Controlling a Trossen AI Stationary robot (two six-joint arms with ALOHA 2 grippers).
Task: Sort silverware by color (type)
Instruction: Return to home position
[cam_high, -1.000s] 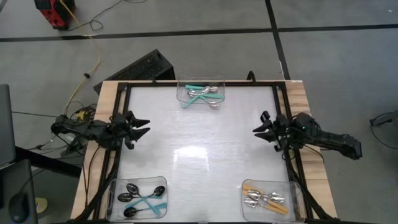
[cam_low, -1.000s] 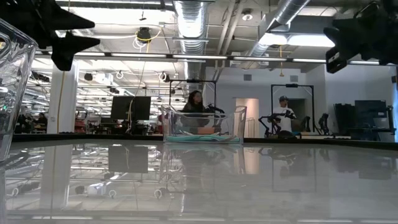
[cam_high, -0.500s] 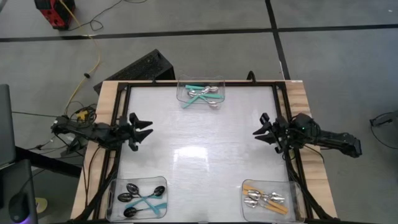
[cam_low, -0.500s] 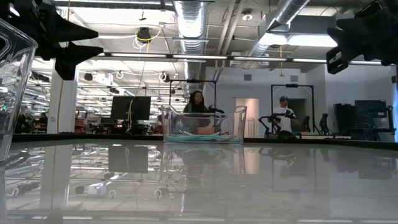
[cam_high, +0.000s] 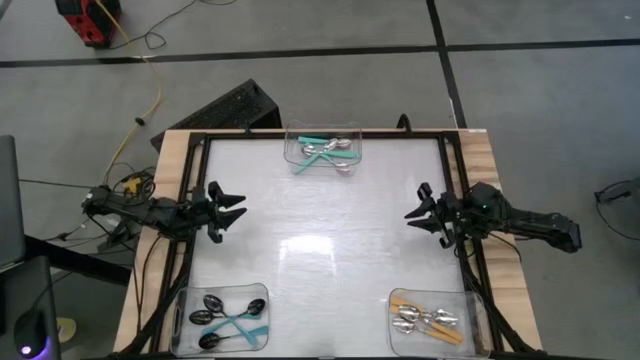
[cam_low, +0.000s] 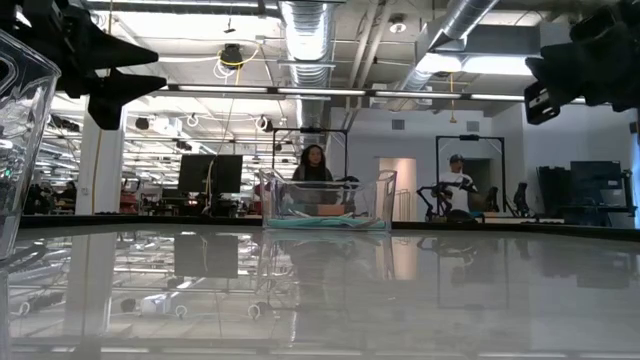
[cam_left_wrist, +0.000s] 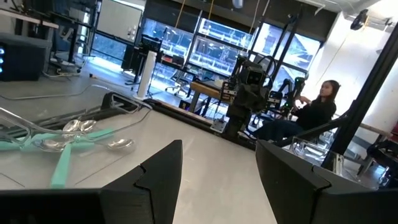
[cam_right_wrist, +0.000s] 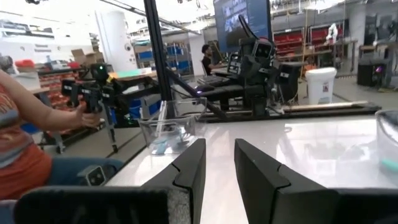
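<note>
Nearest you, at the table's front edge, two clear bins hold sorted spoons. The near left bin (cam_high: 225, 287) has the black-bowled spoons (cam_high: 205, 317) with teal handles, crossed over one another. The near right bin (cam_high: 430, 292) has the orange-handled spoons (cam_high: 420, 320), lying roughly side by side.

Midway up the table (cam_high: 330, 240), your left gripper (cam_high: 240, 205) hangs over the left edge and your right gripper (cam_high: 414, 203) over the right edge. They are well apart and point toward each other. Both have their fingers spread with nothing between them.

Farther on, centred at the back edge, the far bin (cam_high: 352, 132) holds the silver spoons with teal handles (cam_high: 318, 151). No spoon lies on the bare table, so I judge the sorting finished, with only parking the arms left.

If you have to lift one again, expect these spoons to be light and stiff, with smooth, slippery bowls. Take the handle near its middle, across its narrow width, not the bowl. They overlap in every bin, so one may drag a neighbour along. The clear bins look light enough to slide if nudged.

Beyond the table, a person (cam_low: 312, 165) and a second person (cam_low: 457, 172) show in the room. I can read no brand, label or writing on the spoons, bins or arms.
</note>
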